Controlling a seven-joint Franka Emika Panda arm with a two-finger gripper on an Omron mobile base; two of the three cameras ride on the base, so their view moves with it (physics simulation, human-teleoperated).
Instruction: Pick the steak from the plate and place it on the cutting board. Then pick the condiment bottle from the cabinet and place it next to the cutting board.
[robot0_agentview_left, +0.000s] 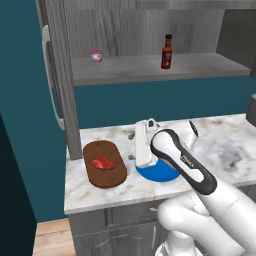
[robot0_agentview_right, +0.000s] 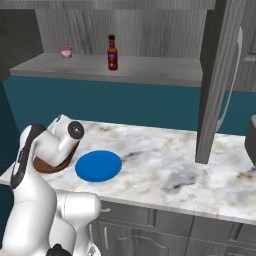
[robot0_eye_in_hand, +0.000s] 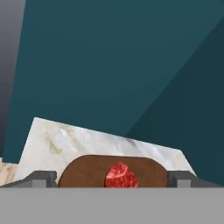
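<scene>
Now steak (robot0_agentview_left: 103, 163) lies on cutting board (robot0_agentview_left: 104, 163), plate (robot0_agentview_right: 98, 166) bare. Fingers (robot0_eye_in_hand: 43, 178) spread wide, empty. Condiment bottle (robot0_agentview_left: 166, 52) upright on cabinet (robot0_agentview_left: 150, 67) shelf; risk: slim, tall, a skewed reach could topple it.

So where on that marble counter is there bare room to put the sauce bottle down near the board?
Bare marble lies right of the plate, up to the tall cabinet panel. A narrower strip runs behind the cutting board. Between board and plate it is crowded by the arm.
</scene>
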